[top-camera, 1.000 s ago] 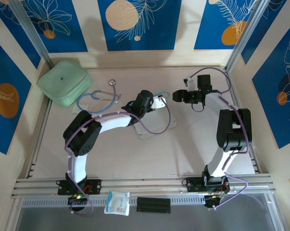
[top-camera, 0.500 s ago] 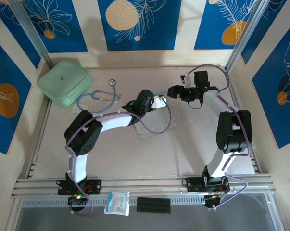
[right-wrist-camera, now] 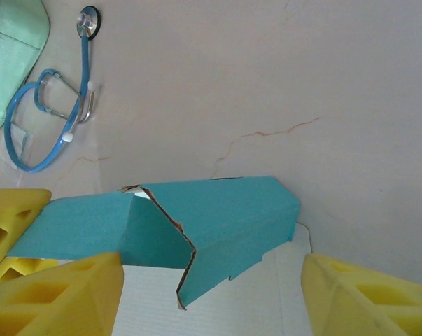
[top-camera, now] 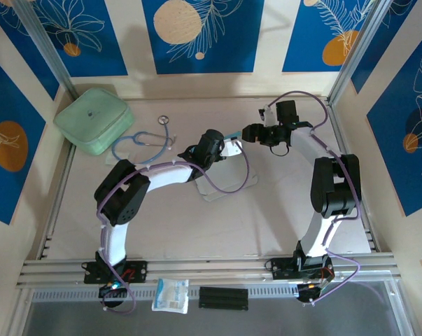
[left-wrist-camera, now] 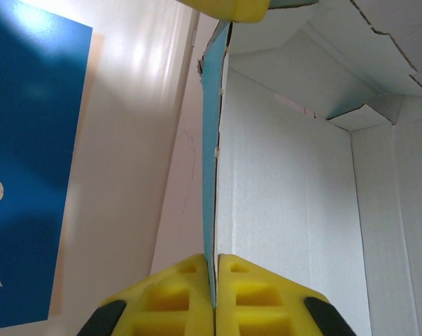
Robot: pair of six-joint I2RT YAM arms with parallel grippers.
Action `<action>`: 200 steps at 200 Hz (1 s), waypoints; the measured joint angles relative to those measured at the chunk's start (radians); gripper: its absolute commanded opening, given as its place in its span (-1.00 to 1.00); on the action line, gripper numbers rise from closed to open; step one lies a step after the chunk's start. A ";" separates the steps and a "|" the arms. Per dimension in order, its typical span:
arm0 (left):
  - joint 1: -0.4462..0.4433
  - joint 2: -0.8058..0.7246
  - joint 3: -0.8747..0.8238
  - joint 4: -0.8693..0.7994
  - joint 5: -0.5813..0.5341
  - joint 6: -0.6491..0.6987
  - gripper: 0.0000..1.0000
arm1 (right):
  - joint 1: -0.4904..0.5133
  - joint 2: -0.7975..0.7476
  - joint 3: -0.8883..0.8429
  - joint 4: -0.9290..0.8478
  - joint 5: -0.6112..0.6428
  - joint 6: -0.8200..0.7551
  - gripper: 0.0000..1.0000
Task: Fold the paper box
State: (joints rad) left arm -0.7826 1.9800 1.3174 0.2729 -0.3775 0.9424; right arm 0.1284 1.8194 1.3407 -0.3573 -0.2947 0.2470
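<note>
The paper box (top-camera: 231, 148) is held up over the middle of the table, blue outside and white inside. My left gripper (top-camera: 217, 145) is shut on it. In the left wrist view the yellow pads (left-wrist-camera: 176, 297) pinch one thin wall of the box (left-wrist-camera: 287, 196), blue face to the left and white face to the right. My right gripper (top-camera: 250, 132) is close to the box's right end and stands open. In the right wrist view a torn-edged blue flap of the box (right-wrist-camera: 224, 217) lies between its spread fingers (right-wrist-camera: 368, 294), touching neither.
A pale green case (top-camera: 93, 119) sits at the back left, with a blue stethoscope (top-camera: 144, 143) beside it. The pale panel beside the left gripper is the white inside of the paper box. A small packet (top-camera: 171, 295) and a black bar (top-camera: 223, 297) rest on the front rail.
My right gripper has moved left and slightly back, up to the box's right end. The left arm and the box have stayed where they were.
</note>
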 measured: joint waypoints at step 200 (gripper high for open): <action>0.001 0.018 0.016 0.011 0.005 0.058 -0.92 | -0.088 -0.085 -0.131 0.038 0.034 -0.142 0.28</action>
State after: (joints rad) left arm -0.7815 1.9984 1.3338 0.2844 -0.3729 1.0000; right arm 0.0402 1.7340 1.2095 -0.3195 -0.2607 0.1055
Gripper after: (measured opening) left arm 0.067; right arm 0.644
